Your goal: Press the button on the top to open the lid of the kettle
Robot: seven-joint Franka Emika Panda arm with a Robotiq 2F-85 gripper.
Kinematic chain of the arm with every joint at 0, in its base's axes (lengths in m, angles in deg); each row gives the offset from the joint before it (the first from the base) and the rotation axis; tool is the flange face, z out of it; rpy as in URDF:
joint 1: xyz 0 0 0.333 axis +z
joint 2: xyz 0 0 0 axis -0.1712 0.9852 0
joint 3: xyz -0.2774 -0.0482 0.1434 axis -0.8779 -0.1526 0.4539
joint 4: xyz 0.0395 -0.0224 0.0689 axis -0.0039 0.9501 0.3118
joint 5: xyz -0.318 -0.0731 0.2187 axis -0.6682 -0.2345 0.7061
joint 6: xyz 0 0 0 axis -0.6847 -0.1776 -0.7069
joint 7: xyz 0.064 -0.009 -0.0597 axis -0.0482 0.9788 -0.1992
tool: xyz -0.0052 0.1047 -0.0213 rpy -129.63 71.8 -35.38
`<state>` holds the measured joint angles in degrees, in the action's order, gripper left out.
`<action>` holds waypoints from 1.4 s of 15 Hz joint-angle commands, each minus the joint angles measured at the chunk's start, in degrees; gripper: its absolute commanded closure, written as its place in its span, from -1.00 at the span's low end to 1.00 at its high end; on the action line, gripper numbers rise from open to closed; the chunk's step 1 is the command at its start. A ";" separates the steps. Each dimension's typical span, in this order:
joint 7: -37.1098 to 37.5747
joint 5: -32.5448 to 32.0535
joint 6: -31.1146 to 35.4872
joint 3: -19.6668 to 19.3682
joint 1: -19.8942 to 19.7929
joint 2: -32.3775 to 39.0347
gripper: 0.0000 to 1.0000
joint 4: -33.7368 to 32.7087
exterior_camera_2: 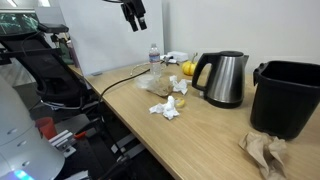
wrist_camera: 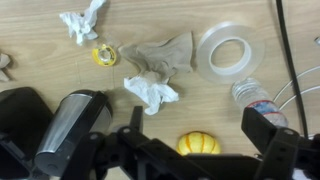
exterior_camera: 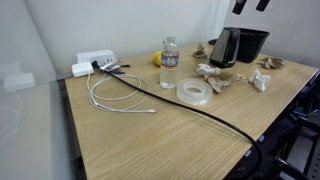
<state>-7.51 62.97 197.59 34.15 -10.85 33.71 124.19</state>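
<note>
Pincer [wrist_camera: 198, 120]: bottom edge of the wrist view, jaws spread wide, holding nothing.
Kettle [wrist_camera: 72, 125]: lower left of the wrist view, off to the pincer's side, not beneath it.
Lid [exterior_camera_2: 226, 55]: in an exterior view, shut, facing up on the upright kettle right of centre on the tabletop [exterior_camera_2: 200, 135]; the pincer is high at upper left, well apart.
Bottle [wrist_camera: 256, 96]: label unreadable; no other writing seen.

**Even indoor light, soft frames**

Bright, diffuse light leaves only faint shadows on the wooden table [exterior_camera: 150, 130]. The kettle [exterior_camera_2: 224, 78] shows a pale sheen on its steel side. In the wrist view the gripper [wrist_camera: 195, 118] looks dark and blurred, and the tape roll [wrist_camera: 228, 52] beyond it is sharper.
</note>
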 commanded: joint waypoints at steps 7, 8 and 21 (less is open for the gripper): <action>1.45 -3.43 -3.65 -8.17 -4.61 16.66 -1.00 -19.31; 0.30 -3.89 -0.71 -8.45 -3.74 14.46 -1.00 -16.26; 8.37 -6.09 -0.75 -9.81 -5.39 17.82 -1.00 -19.55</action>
<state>-3.25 58.58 195.98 25.11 -15.41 50.11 105.55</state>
